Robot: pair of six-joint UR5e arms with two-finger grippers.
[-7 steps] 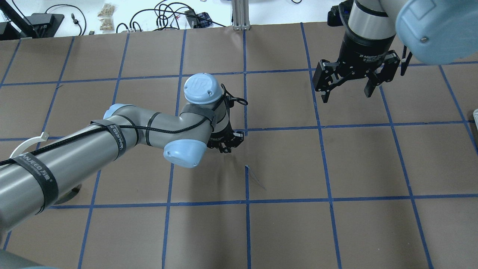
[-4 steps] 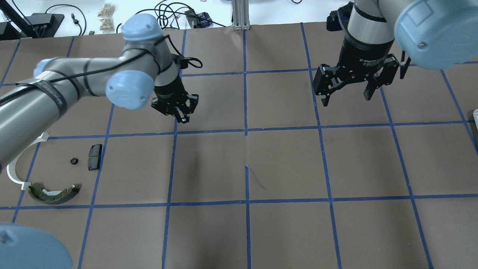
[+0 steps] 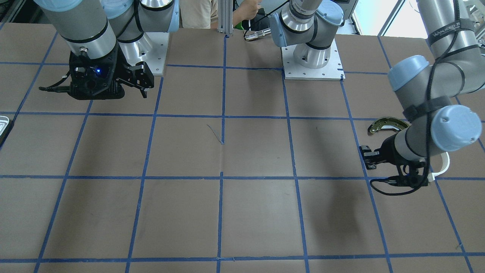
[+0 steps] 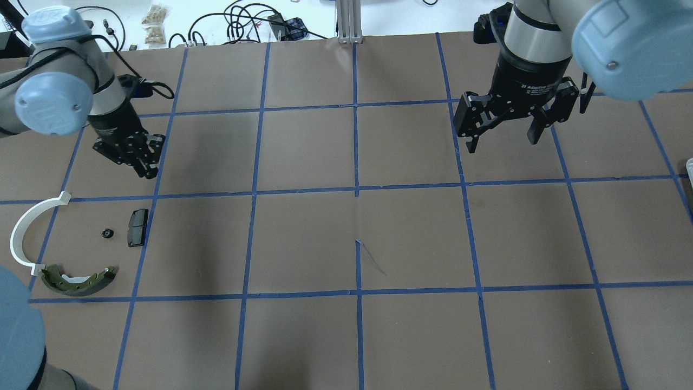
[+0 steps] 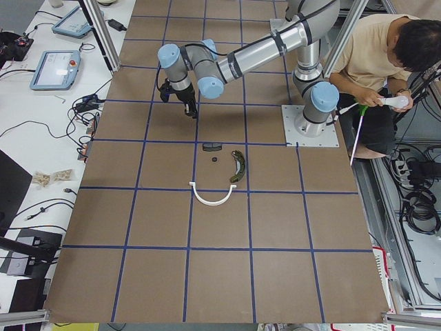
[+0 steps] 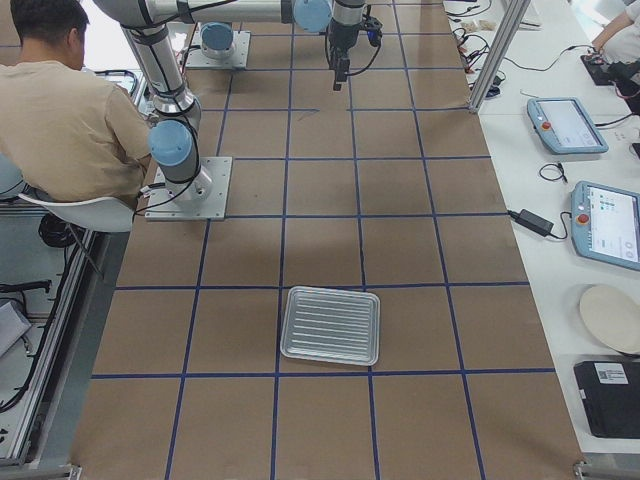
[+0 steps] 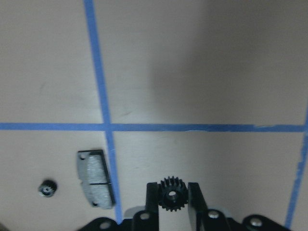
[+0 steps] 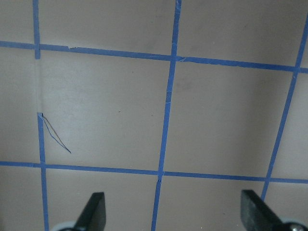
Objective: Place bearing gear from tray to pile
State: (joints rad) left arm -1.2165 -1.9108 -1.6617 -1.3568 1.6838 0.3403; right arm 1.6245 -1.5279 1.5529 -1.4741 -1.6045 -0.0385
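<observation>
Bearing gear [image 7: 171,196] was pinched tight by the left gripper [image 7: 173,188] at the bottom middle of its wrist view. The right gripper [image 4: 502,141] stood wide apart.

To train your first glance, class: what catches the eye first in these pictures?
The left gripper, above the table's left side, pinches a small black gear. Just below it in the overhead view lies the pile: white half-ring, olive shoe, black pad. The right gripper hangs open, far across the table.
</observation>
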